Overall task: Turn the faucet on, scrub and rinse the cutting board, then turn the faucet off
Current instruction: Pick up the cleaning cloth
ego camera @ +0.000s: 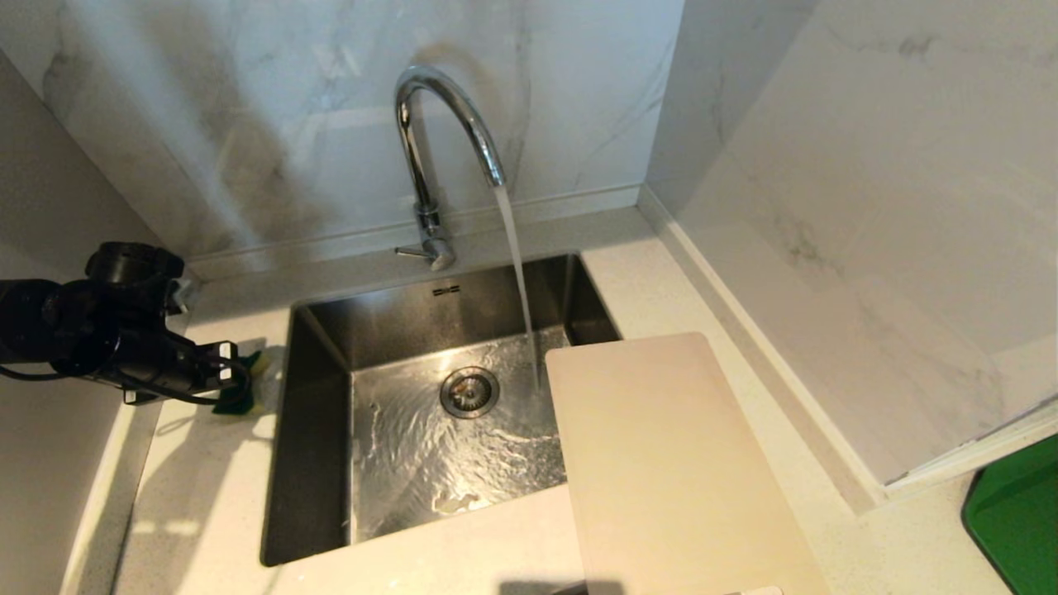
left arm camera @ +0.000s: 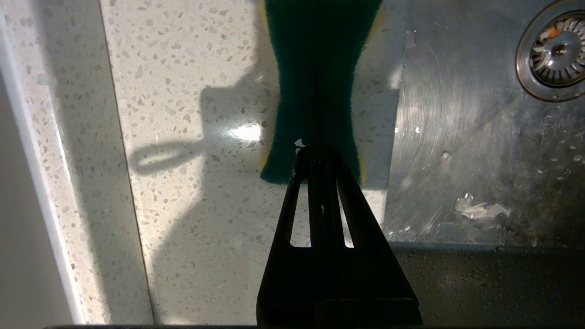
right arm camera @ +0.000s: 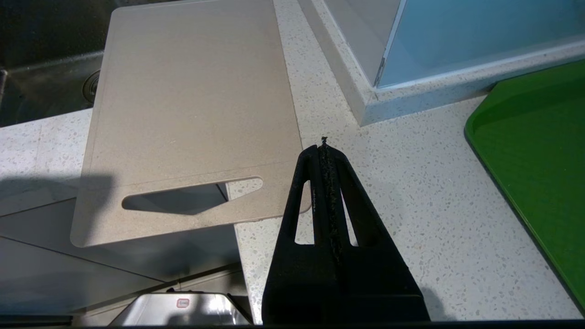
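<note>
A: Start wide: the pale speckled stone worktop runs all round, with white marble wall panels behind it and the rectangular brushed-steel sink sunk into it, just right of the left hand.

B: And the big flat cream-white plastic cutting board?

A: Across the sink from the left hand, lying flat on the worktop at the basin's right side, its far corner hanging over the wet basin. In the right wrist view the board sits just ahead of the right hand, its slotted end nearest and jutting past the worktop's front edge. The right hand's fingertips are pressed together, gripping nothing, poised over bare worktop by the board's near corner.

B: Off to that hand's other side?

A: A bright green plastic tray, curved rim showing, well apart from the board.

B: The tall chrome gooseneck faucet?

A: Beyond and to the right of the left hand, at the back of the sink. It's running: a stream of water falls from the spout and spreads across the basin floor near the round metal drain strainer. The thin lever at its base points left.

B: The left hand?

A: The left hand is over the worktop just left of the sink, clamped on a green-and-yellow scrubbing sponge, which pinches into a waist ahead of the fingertips.
</note>
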